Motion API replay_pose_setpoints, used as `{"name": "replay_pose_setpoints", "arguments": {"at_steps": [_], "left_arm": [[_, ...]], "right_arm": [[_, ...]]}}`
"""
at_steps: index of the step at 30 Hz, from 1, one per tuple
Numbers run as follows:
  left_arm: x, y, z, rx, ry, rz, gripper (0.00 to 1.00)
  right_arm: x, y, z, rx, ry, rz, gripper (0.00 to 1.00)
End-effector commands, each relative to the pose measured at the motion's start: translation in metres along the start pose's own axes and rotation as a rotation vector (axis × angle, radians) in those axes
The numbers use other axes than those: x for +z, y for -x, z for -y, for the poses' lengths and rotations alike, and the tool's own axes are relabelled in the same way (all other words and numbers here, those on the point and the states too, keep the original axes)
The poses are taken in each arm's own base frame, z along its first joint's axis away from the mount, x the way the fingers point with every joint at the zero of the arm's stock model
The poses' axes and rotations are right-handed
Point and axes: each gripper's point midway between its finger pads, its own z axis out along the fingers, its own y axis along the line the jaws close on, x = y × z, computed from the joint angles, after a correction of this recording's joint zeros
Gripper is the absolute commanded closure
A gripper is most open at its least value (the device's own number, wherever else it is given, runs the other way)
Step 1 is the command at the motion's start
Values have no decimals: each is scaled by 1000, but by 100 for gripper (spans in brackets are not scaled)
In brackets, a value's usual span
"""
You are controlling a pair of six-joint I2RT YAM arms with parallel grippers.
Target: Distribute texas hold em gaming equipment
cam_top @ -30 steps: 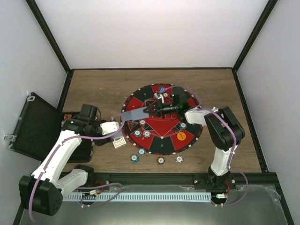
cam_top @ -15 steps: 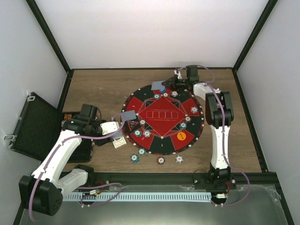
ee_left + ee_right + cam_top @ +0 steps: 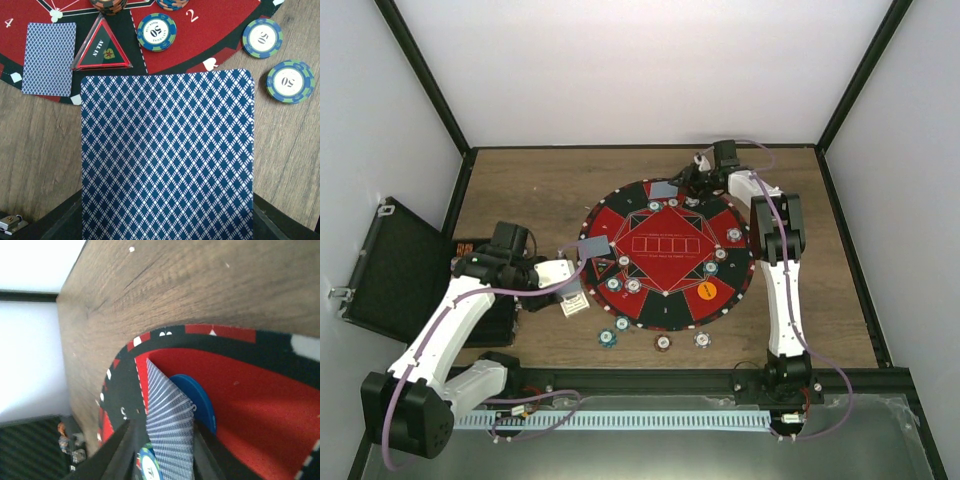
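I'm dealing: the right gripper [image 3: 692, 183] lays a playing card [image 3: 665, 189] at the poker mat's [image 3: 665, 262] far edge, and I can't tell whether it is gripping. The left gripper [image 3: 556, 287] holds the deck, whose top card [image 3: 167, 155] probably goes out next.

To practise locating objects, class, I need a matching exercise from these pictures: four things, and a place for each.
Things:
1 orange round button
2 blue round button
3 black hinged case
4 red-edged triangular marker

Places:
a open, left of the round mat
b beside a face-down card
c partly under a blue-backed card
d uncovered, on the mat's near-right part

Pairs: 1-d, 2-c, 3-a, 4-b.
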Motion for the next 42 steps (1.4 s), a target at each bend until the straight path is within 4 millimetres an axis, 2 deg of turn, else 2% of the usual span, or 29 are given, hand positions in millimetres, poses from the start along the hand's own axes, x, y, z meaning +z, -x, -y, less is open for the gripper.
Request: {"name": "replay_pose_setpoints", "arguments": {"at_steps": [1,7,10,12,14,16,17,19,23,26,28,32,35,39,42], "left_arm": [[-6,9,-4,8,4,35,75],[-8,13,-4,-1,1,46,76],[-9,15,-5,-1,3,51,75],[-9,14,-5,1,3,51,76],[-8,15,-5,-1,2,51,75],[-8,15,-5,0,2,51,75],[-8,15,-6,-1,2,52,76],[-8,16,-7,1,4,55,75],[-8,17,-8,4,7,60,76],[-9,18,-9,10,10,60,75],[-9,18,-10,11,15,58,75],[-10,18,-9,12,15,60,76],[-10,18,-8,14,14,62,75],[-10,19,-8,11,13,66,76],[-11,19,-8,12,13,66,75]], "right_arm": [[-25,20,-16,-76,-54,65,65],[-53,18,-45,-131,-63,108,51],[-66,5,-61,-155,-54,119,44],[-72,-13,-75,-177,-36,116,37],[-74,-37,-91,-211,-11,106,25],[-73,-68,-105,-234,15,79,20],[-70,-88,-109,-237,35,50,18],[-66,-136,-132,-262,101,-15,14],[-51,-228,-153,-274,195,-167,10],[-48,-286,-167,-258,278,-268,8],[-48,-317,-172,-242,335,-334,8],[-48,-359,-183,-236,404,-419,8],[-45,-381,-188,-231,429,-467,9],[-35,-401,-194,-226,448,-511,12],[-27,-408,-198,-218,460,-529,15]]}}
